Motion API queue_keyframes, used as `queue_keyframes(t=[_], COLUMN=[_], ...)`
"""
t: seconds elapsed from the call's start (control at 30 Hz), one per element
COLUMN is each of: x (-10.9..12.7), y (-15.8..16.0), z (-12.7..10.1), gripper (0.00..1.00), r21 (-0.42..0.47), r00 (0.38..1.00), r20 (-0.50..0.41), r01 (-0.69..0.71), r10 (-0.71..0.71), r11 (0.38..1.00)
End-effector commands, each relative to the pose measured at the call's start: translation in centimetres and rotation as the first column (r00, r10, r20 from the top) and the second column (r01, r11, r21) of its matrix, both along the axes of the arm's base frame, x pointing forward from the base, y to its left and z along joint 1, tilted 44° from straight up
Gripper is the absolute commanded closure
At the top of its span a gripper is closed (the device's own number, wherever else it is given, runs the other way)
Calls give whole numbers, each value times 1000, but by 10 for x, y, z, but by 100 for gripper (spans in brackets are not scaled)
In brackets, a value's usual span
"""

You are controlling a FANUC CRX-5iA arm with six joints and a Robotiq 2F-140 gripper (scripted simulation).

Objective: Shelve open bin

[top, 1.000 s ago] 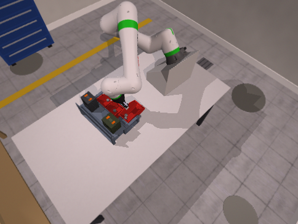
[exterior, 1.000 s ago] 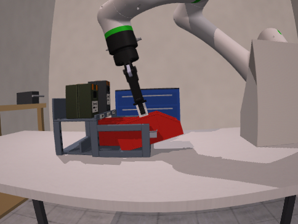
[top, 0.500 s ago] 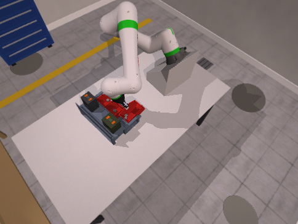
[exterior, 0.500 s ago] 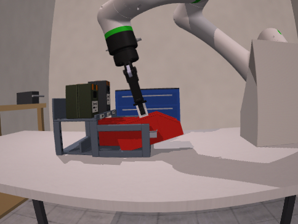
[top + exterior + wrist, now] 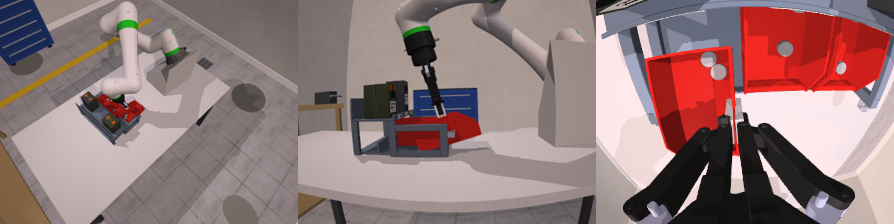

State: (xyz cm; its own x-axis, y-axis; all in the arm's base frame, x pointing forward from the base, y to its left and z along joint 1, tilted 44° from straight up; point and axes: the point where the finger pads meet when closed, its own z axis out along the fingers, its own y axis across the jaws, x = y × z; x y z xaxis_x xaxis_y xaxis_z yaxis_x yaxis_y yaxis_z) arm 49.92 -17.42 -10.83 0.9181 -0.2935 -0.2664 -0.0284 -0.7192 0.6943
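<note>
The red open bin [image 5: 462, 127] is tilted, its rear end inside the grey shelf [image 5: 399, 135] and its open front raised, sticking out past the front lip. In the wrist view this bin [image 5: 689, 99] holds two grey round parts. My gripper [image 5: 440, 112] comes down at a slant and is shut on the bin's thin side wall, as the wrist view [image 5: 736, 121] shows. Two other red bins [image 5: 785, 50] [image 5: 852, 52] stand in the row beside it, each with a grey part. From above, the held bin [image 5: 133, 110] is at the right end of the row.
Two dark boxes [image 5: 378, 101] [image 5: 399, 98] stand on the shelf's top board. The arm's grey pedestal [image 5: 569, 98] is on the table to the right. A blue cabinet [image 5: 21, 28] stands on the floor far behind. A wooden bench [image 5: 319, 108] is at the far left.
</note>
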Motion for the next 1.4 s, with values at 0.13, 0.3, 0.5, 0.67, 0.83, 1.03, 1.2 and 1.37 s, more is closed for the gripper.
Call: queue_keyframes(t=[0.13,0.3,0.5,0.67,0.83,1.03,1.2,1.37], x=[0,0,0,0,0,0,1,2], y=[0,0,0,0,0,0,0,0], z=[0,0,0,0,0,0,0,0], gripper=[100,100,100,100,100,100,100,100], r21=[0,0,0,0,0,0,0,0], r00=[1000,1000,1000,1000,1000,1000,1000,1000], r20=[0,0,0,0,0,1,3,6], r01=[0,0,0,0,0,-1,-3,-6], r10=[0,0,0,0,0,1,3,6], r11=[1000,1000,1000,1000,1000,1000,1000,1000])
